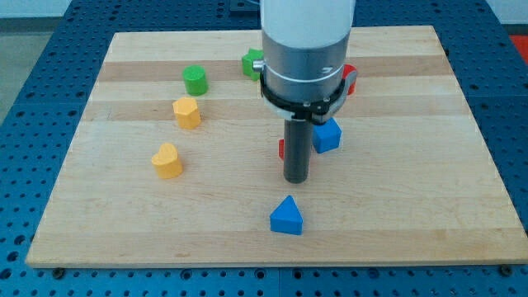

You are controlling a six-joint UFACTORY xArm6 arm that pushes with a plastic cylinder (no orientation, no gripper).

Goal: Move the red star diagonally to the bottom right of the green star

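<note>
Two smooth blue blocks — triangle (287, 216), cube (327, 135) — flank my tip (296, 179).

No readable text in view

We find no letters, numbers, brand marks or signs anywhere: the wooden counter (247, 223) shows only its grain, the coloured blocks have plain faces, and the arm's pale housing (307, 33) and dark rod (296, 153) carry no label we can read.
</note>
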